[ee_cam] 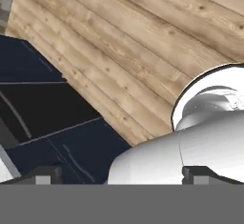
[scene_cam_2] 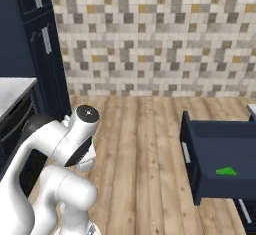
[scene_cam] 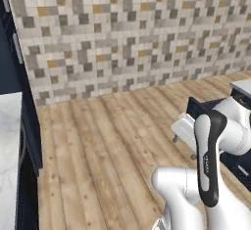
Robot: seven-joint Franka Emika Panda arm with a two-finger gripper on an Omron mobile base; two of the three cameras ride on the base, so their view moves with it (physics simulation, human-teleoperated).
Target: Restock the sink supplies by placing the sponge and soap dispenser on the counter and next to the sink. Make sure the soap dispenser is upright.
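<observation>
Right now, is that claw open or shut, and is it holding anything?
Claw: open, holding nothing.

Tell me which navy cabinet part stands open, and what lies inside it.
The drawer at the right is pulled out over the wooden floor; the green sponge lies in it. The tall cabinet at the left is closed.

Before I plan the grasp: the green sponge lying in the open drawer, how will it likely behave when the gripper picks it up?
The sponge looks small, flat and thin, so probably light. It lies flat on the floor of the open drawer, so it should not roll or tip. Lying so low, it may slide rather than lift if only nudged.
</observation>
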